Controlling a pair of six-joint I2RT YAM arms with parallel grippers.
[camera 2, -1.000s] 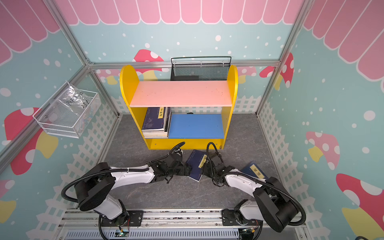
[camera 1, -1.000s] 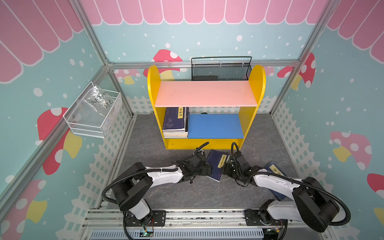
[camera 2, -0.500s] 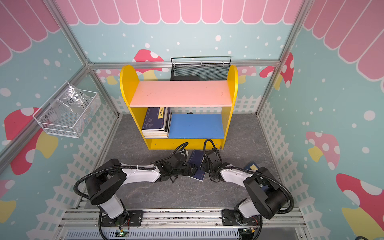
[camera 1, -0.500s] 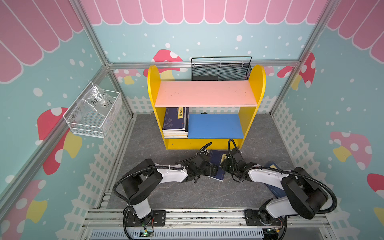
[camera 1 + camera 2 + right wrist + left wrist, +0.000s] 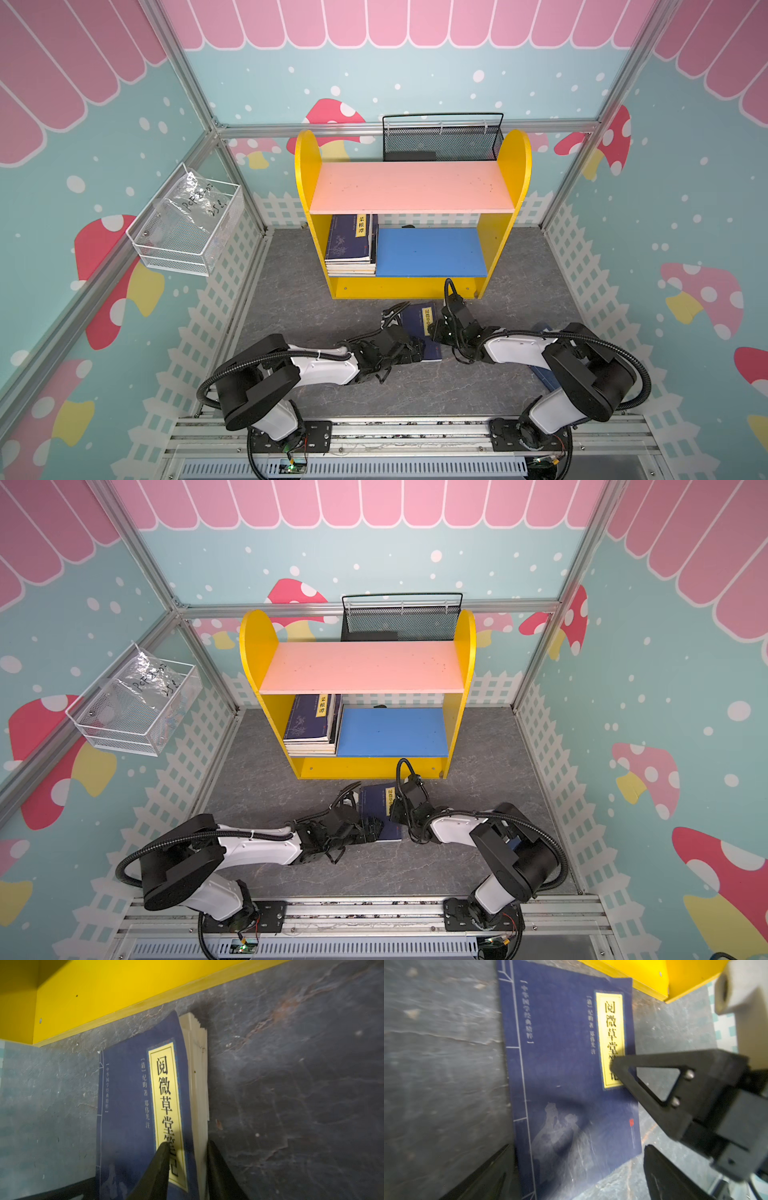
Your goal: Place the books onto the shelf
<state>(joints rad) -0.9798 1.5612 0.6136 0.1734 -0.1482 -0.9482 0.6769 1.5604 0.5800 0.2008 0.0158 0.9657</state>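
The navy yellow-labelled paperback book (image 5: 417,332) is lying just before the yellow two-tier shelf (image 5: 307,166), long axis pointing at it; right gripper (image 5: 187,1144) is pinching its page edge, left gripper (image 5: 577,1147) is gaping wide.

The book (image 5: 128,1105) has a matt navy paper cover and uneven cream page edges. The shelf (image 5: 104,991) is smooth, yellow-painted board.

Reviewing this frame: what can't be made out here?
- The second book: in a top view, mostly under the right arm.
- How many books the shelf stack holds: in both top views, edges too small.
- The dark item in the black mesh basket: mesh and pink board hide it.
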